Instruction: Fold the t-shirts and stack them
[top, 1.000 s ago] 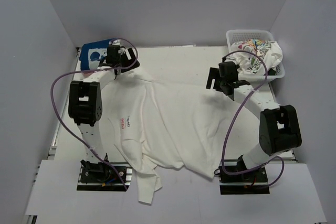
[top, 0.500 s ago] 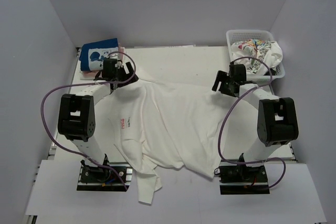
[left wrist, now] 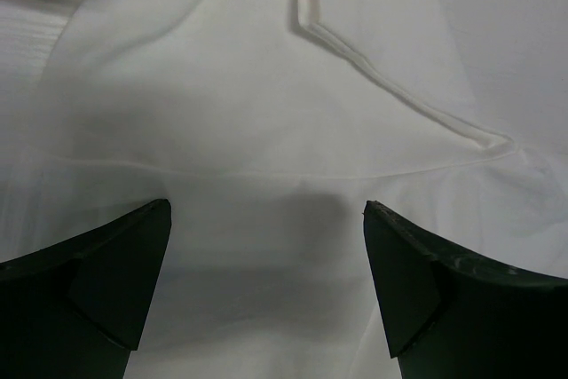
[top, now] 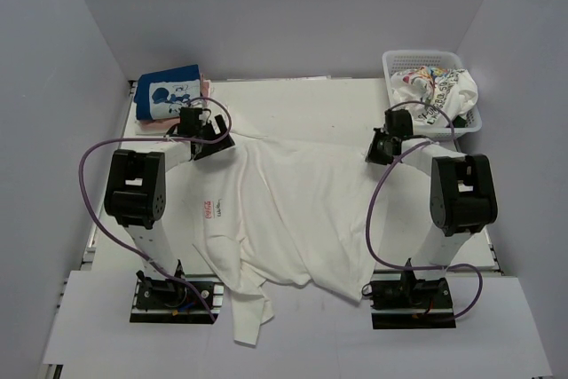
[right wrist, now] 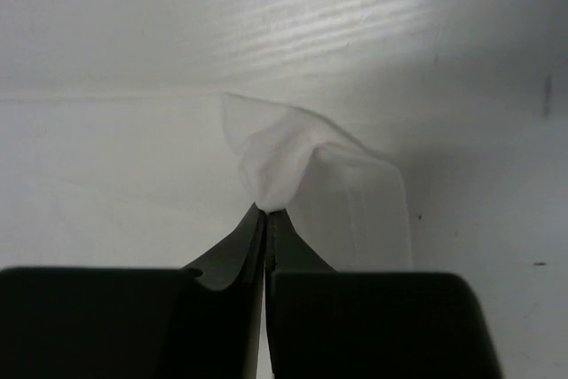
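White t-shirt: spread over the middle of the surface, rumpled, not yet folded. At 6 o'clock a strip of it hangs over the near edge, between the two arm bases.

Left end effector: at 10 o'clock, over the shirt's far-left corner. Wrist view shows the fingers wide apart with flat cloth and a seamed edge beneath them. Nothing gripped.

Right end effector: at 2 o'clock, at the shirt's far-right corner. Fingers pressed together on a small peak of white cloth. Only the tip of the fabric sits between them.

Farther back, 11 o'clock: blue t-shirt, folded, mouse panel up, with a pink t-shirt showing just beside it. 1 o'clock: basket holding a crumpled printed t-shirt.

Risks, as judged from here:
- Right pinch is shallow. Any hard pull could slip the cloth out.
- Only one corner is held. If the right arm moves before the left closes, the shirt would likely skew and bunch instead of laying flat.
- Overhang at 6 o'clock adds drag and could pull the near hem further off the surface.
- Left end effector is near the blue t-shirt. A wide sweep might disturb it.
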{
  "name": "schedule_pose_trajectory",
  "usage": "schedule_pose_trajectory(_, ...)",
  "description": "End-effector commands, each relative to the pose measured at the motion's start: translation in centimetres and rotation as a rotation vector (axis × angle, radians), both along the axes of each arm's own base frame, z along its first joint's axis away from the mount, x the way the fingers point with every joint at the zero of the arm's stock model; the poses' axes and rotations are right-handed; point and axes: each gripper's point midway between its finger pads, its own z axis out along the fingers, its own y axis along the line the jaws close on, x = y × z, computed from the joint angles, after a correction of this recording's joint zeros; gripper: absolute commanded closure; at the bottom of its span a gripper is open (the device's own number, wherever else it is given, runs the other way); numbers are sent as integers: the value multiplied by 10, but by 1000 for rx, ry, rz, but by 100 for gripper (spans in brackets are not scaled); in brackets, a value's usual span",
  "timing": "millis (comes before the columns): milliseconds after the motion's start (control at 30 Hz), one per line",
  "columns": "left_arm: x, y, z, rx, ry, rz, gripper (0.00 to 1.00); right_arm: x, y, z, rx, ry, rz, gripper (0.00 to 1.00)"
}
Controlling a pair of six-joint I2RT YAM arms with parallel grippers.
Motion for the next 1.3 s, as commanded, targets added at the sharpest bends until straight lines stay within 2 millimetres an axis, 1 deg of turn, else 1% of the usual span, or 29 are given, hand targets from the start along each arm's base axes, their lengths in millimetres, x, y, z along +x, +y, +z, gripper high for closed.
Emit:
schedule_pose_trajectory(0, -3, 8, -14, 35, 44, 48, 0, 46, -20, 61, -50, -167, -99, 100)
schedule_pose_trajectory(33, -5, 11, -16, 40, 57, 69, 0, 46, -26, 63, -69, -157, -123, 100)
schedule_pose_trajectory(67, -4, 16, -19, 62, 66, 87, 0, 57, -32, 81, -78, -191, -150, 100)
schedule_pose_trajectory(133, -5, 17, -24, 66, 77, 101, 0, 62, -39, 92, -82, -205, -174, 100)
schedule_pose_trajectory(167, -6, 17, -28, 68, 86, 101, 0, 69, -41, 108, -76, -236, -181, 100)
schedule_pose_trajectory(367, -3, 26, -39, 114, 129, 132, 0, 95, -55, 138, -71, -300, -208, 100)
schedule_pose_trajectory(400, -4, 26, -43, 116, 138, 132, 0, 99, -59, 136, -81, -290, -216, 100)
schedule_pose_trajectory(433, -4, 26, -43, 116, 138, 132, 0, 105, -62, 117, -94, -223, -220, 100)
schedule_pose_trajectory(467, -2, 26, -45, 116, 140, 132, 0, 116, -67, 125, -112, -238, -236, 100)
schedule_pose_trajectory(500, -1, 32, -45, 122, 139, 147, 0, 125, -74, 107, -154, -193, -226, 100)
schedule_pose_trajectory(567, 5, 33, -43, 127, 128, 153, 0, 136, -80, 105, -220, -195, -207, 100)
schedule_pose_trajectory(600, 7, 32, -44, 127, 129, 153, 0, 150, -76, 115, -226, -225, -186, 100)
schedule_pose_trajectory(667, 19, 31, -36, 128, 101, 148, 0, 157, -71, 102, -243, -205, -128, 98)
schedule_pose_trajectory(700, 24, 31, -32, 132, 87, 142, 0, 163, -59, 117, -215, -237, -66, 93)
schedule_pose_trajectory(733, 32, 31, -26, 136, 72, 136, 0, 163, -53, 119, -218, -244, -36, 84)
schedule_pose_trajectory(767, 36, 26, -21, 133, 58, 128, 0, 161, -47, 137, -216, -284, -15, 59)
schedule_pose_trajectory(800, 41, 26, -16, 140, 41, 118, 0, 157, -42, 134, -211, -296, 11, 43)
schedule_pose_trajectory(833, 47, 14, -2, 94, 12, 70, 0, 137, -19, 147, -196, -346, 116, 10)
schedule_pose_trajectory(867, 47, 14, -2, 94, 12, 69, 0, 136, -13, 147, -194, -347, 127, 10)
schedule_pose_trajectory(900, 50, 7, 14, 62, -24, 45, 0, 127, -3, 182, -183, -428, 150, 10)
schedule_pose_trajectory(967, 52, 5, 34, 54, -66, 31, 0, 104, 15, 167, -130, -409, 192, 10)
schedule_pose_trajectory(1000, 52, 1, 46, 35, -87, 14, 0, 88, 17, 183, -114, -453, 191, 10)
schedule_pose_trajectory(1033, 46, 1, 65, 24, -114, 21, 0, 83, 20, 189, -100, -470, 192, 10)
schedule_pose_trajectory(1100, 28, -8, 71, -10, -111, -9, 0, 54, 25, 174, -51, -436, 180, 10)
schedule_pose_trajectory(1133, 10, -8, 63, -25, -75, -4, 0, 47, 28, 188, -33, -476, 182, 10)
schedule_pose_trajectory(1167, 0, -11, 81, -45, -110, -21, 0, 26, 32, 170, -3, -434, 186, 10)
schedule_pose_trajectory(1200, -11, -16, 83, -70, -104, -20, 0, 20, 34, 169, 7, -434, 195, 10)
schedule_pose_trajectory(1233, -29, -14, 70, -74, -66, -10, 0, 11, 36, 177, 18, -448, 193, 10)
schedule_pose_trajectory(1267, -40, -15, 70, -89, -53, -12, 0, -3, 35, 169, 15, -425, 193, 10)
